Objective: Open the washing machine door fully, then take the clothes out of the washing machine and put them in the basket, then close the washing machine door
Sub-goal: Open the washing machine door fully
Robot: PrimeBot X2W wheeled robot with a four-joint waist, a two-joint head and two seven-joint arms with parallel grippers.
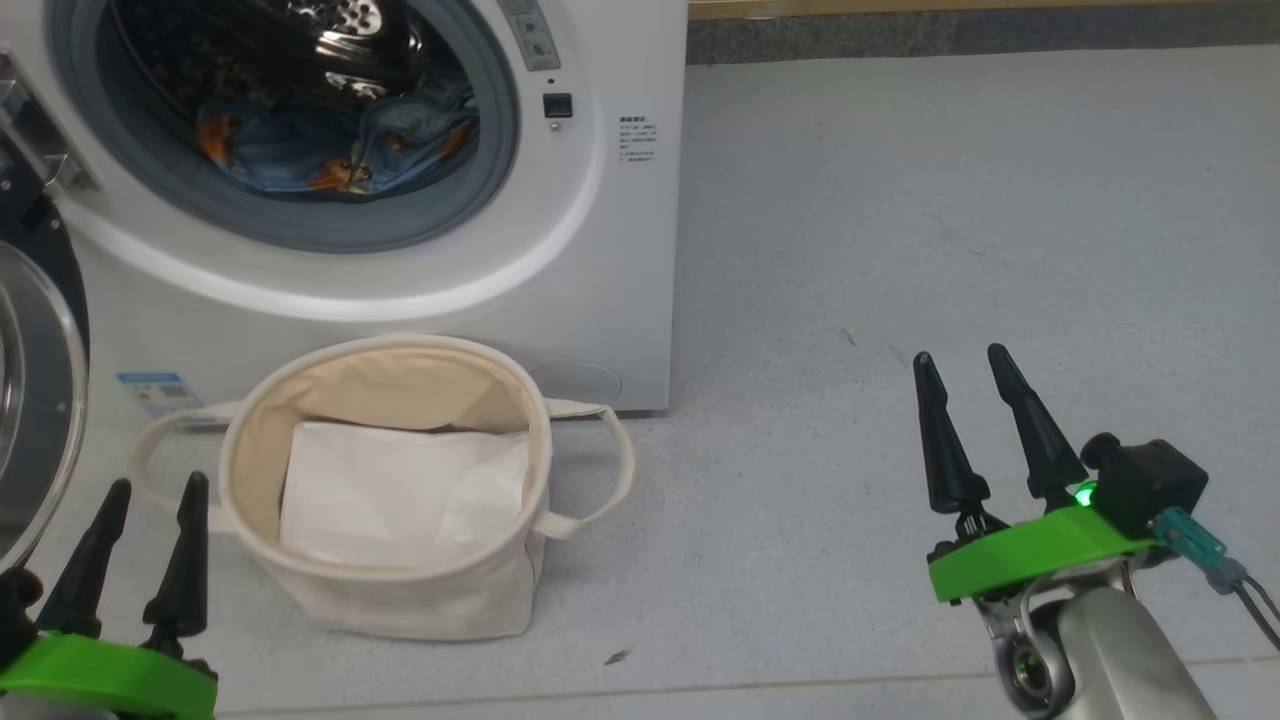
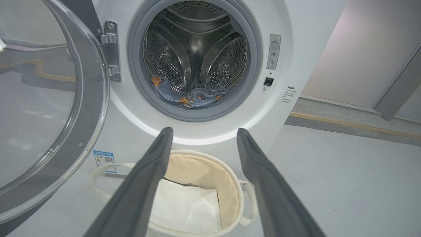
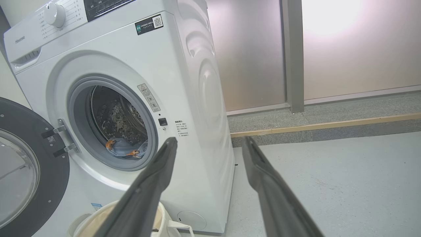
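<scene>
The white washing machine point(image 1: 560, 290) stands at the upper left with its door point(image 1: 35, 400) swung wide open to the left. Blue clothes point(image 1: 320, 150) with orange figures lie at the bottom of the drum, also seen as clothes point(image 2: 194, 97) and clothes point(image 3: 126, 151). The cream basket point(image 1: 390, 600) sits on the floor just before the washer and holds a white folded sheet point(image 1: 400, 495). My left gripper point(image 1: 155, 485) stands open beside the basket's left handle, holding nothing. My right gripper point(image 1: 960, 355) is open and free over bare floor, far right of the washer.
Grey floor point(image 1: 950, 200) stretches to the right of the washer. A wooden strip point(image 3: 329, 125) and a darker band run along the far wall. The open door point(image 2: 39, 115) stands out to the left of the drum mouth, its hinge point(image 2: 111, 49) on the left rim.
</scene>
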